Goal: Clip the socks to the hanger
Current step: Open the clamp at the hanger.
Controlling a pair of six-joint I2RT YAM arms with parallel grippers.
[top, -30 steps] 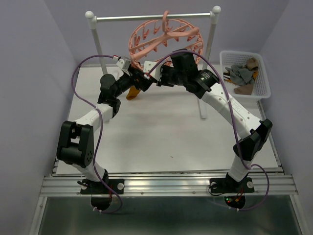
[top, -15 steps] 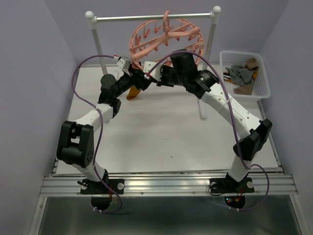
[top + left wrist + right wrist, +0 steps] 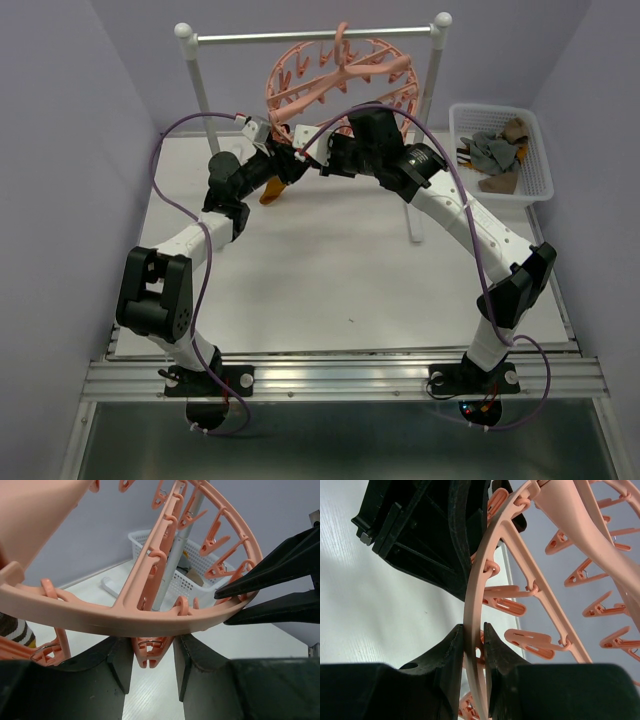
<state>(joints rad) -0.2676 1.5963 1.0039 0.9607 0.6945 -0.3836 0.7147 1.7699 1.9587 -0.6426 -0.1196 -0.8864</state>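
The salmon-pink hanger point(image 3: 340, 75) hangs by its hook from the rail. Under its near rim my left gripper point(image 3: 290, 160) is shut on one dangling clip point(image 3: 150, 652), a finger pressing each side of the clip's wide upper end, just below the ring point(image 3: 125, 615). My right gripper point(image 3: 325, 160) is shut on the ring point(image 3: 475, 595) itself, which runs edge-on between its jaws point(image 3: 473, 630). An orange-mustard sock point(image 3: 270, 190) hangs beside the left gripper, and its dark striped cuff point(image 3: 15, 632) shows at the left edge. More socks point(image 3: 495, 150) lie in the basket.
The white-posted rail stand point(image 3: 190, 70) carries the hanger at the back of the table. A white mesh basket point(image 3: 535, 185) sits at the back right and also appears behind the ring point(image 3: 150, 542). The two grippers are close together under the hanger's front rim.
The left gripper's jaws have closed from wide apart onto the clip. Its wrist has shifted slightly. The right arm and the hanger have stayed put.
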